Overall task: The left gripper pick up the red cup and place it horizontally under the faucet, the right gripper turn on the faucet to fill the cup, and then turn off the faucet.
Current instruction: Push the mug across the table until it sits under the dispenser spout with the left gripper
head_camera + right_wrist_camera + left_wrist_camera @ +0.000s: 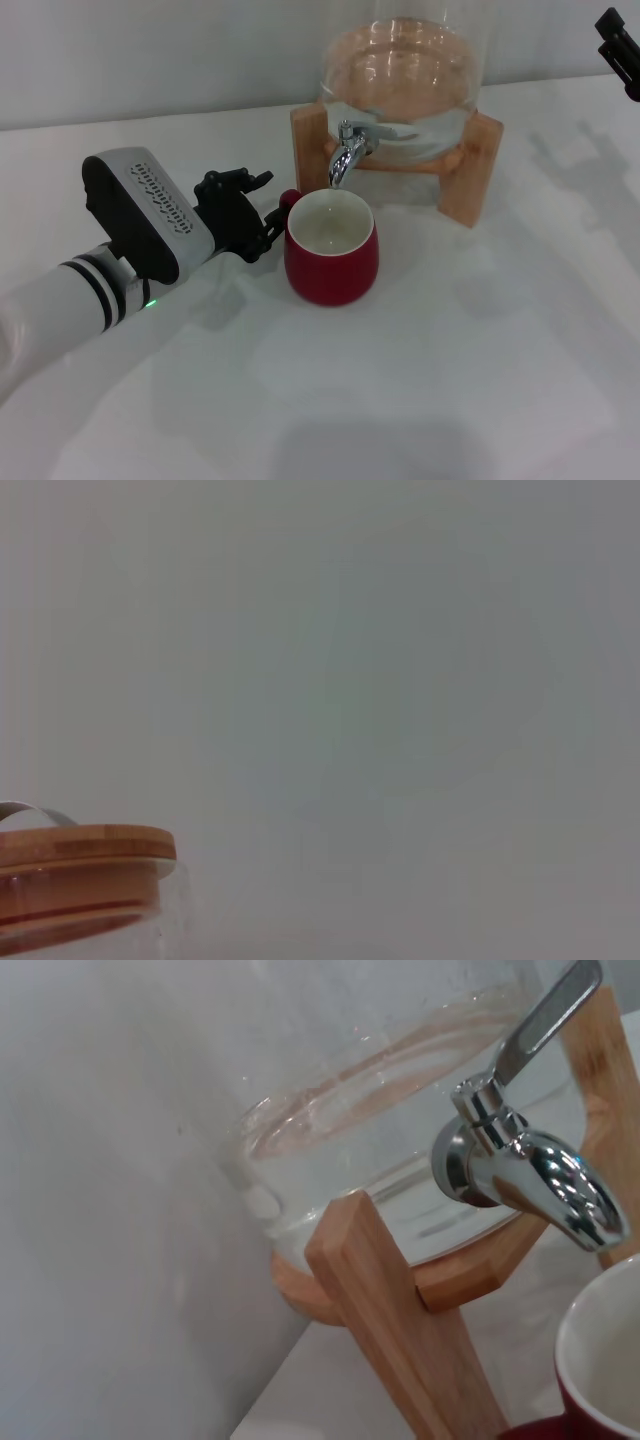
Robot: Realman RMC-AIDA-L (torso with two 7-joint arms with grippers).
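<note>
The red cup (pixel 331 262) stands upright on the white table, its white inside showing, right under the spout of the chrome faucet (pixel 346 153). My left gripper (pixel 268 205) lies low on the table just left of the cup. Its black fingers are spread open by the small red handle (pixel 289 201) and hold nothing. In the left wrist view the faucet (pixel 530 1172) is close, its lever (pixel 545 1022) pointing up, with the cup's rim (pixel 600 1345) below the spout. My right gripper (pixel 622 50) hangs at the far right, high and well away from the faucet.
The glass dispenser (pixel 405 75) holds water and sits on a wooden stand (pixel 470 165) at the back of the table. Its wooden lid (pixel 80 848) shows in the right wrist view. A pale wall runs behind it.
</note>
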